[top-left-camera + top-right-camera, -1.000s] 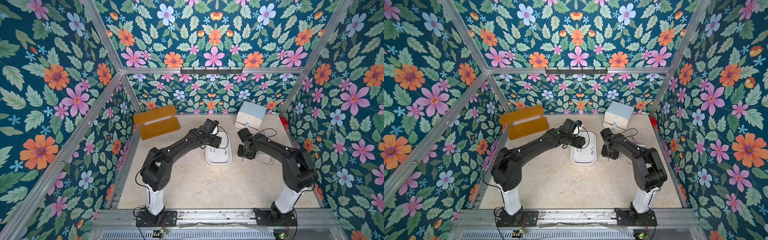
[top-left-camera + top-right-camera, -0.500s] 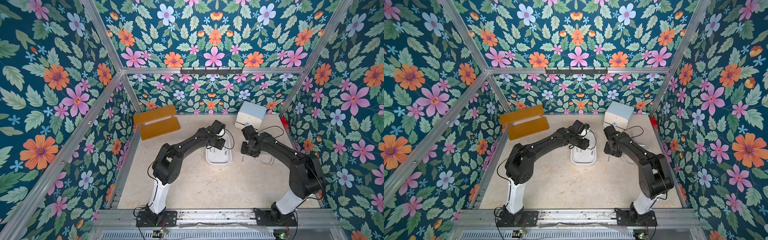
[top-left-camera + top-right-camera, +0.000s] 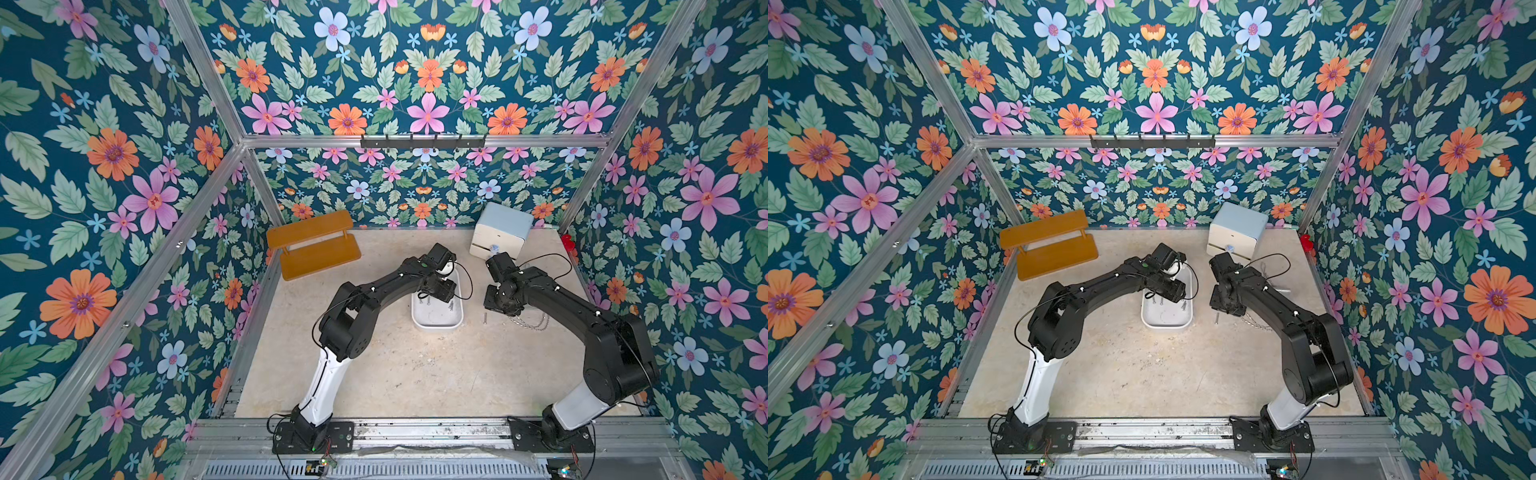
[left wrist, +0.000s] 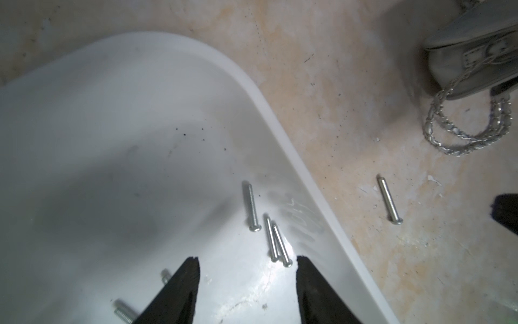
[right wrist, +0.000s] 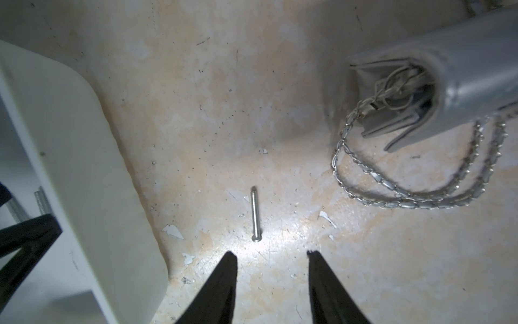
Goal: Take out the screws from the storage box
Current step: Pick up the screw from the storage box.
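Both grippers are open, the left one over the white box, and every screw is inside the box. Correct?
No. One screw lies on the table beside the box, as the right wrist view shows. The other screws are inside the box. The rest holds.

You have: storage box point(image 4: 112, 126), smooth glossy white plastic; screws point(image 4: 253, 207), bright threaded metal; worktop point(image 4: 350, 84), matt, mottled, flaking; chain point(image 5: 403, 204), shiny metal links.
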